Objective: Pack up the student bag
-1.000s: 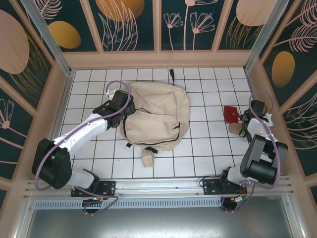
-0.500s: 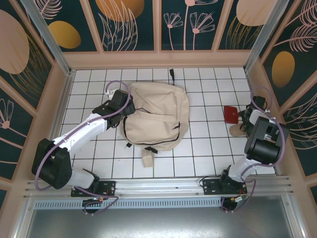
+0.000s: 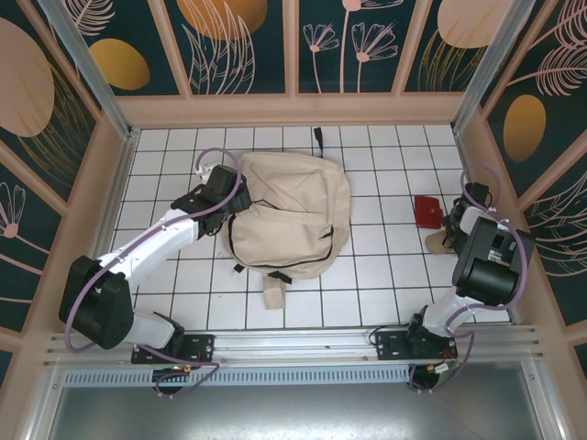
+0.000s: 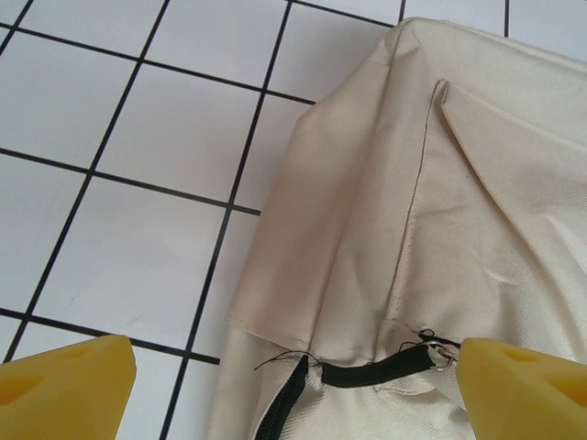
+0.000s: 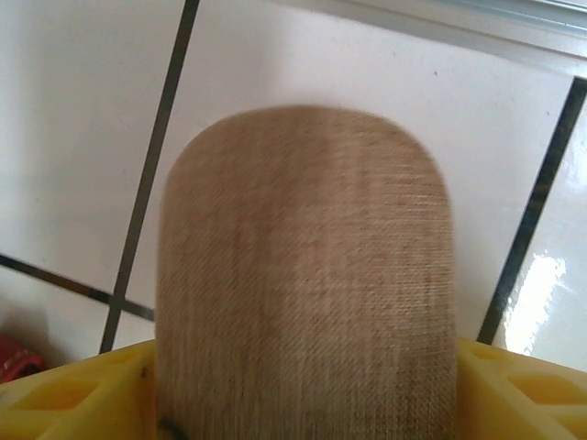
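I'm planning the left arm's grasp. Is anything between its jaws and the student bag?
Nothing visible does. The left gripper hangs at the student bag's left edge, jaws open. In the left wrist view, the bag's fabric and black zipper end lie directly between them. Only bare white tile lies beside it.

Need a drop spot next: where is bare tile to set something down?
Free: the tile strip between the student bag and the red item, and the near rows right of the bag's strap. Crowded: the right side, where red item, tan pouch and right pincer bunch; the left pincer sits at the bag's left edge.
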Motion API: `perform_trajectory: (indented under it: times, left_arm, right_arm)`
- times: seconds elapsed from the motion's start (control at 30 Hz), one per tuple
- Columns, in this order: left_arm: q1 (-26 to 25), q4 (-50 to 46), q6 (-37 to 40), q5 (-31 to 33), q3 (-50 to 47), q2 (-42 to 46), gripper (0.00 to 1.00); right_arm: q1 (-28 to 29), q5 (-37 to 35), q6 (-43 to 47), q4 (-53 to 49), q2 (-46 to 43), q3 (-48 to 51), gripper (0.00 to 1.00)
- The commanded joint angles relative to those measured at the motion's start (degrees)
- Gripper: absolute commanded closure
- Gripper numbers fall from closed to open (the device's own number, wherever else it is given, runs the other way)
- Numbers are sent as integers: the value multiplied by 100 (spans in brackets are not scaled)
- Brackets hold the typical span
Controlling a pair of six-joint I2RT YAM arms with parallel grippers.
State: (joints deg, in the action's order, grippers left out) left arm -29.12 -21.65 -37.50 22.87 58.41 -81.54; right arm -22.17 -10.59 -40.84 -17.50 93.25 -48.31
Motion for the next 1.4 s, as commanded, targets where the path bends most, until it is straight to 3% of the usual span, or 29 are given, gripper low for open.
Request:
perform_trajectory:
  times: [0.0, 0.1, 0.33, 0.47, 0.73, 1.0, 1.2, 1.37]
  left_arm:
    - [43, 31, 45, -105, 189, -82, 9]
    - [43, 46, 40, -176, 173, -78, 9]
    - [38, 99, 14, -298, 172, -121, 9]
    - [39, 74, -3, -327, 154, -111, 9]
    - [41, 12, 14, -257, 66, 58, 9]
    - [42, 116, -13, -327, -31, 50, 9]
    - [44, 126, 23, -354, -24, 9, 9]
    - [39, 139, 40, -330, -57, 58, 9]
  right_arm:
    - [229, 23, 199, -190, -388, 168, 27]
    - [800, 53, 207, -303, -721, 278, 27]
    - [2760, 155, 119, -362, -857, 143, 28]
    - [3198, 465, 313, -286, -454, -44, 30]
    - [3201, -328, 630, -729, -612, -593, 16]
    - [2522, -149, 1655, -540, -635, -849, 1]
    - [1615, 849, 2098, 222, -276, -905, 1]
    - [1435, 1499, 2291, 276, 255, -1137, 1]
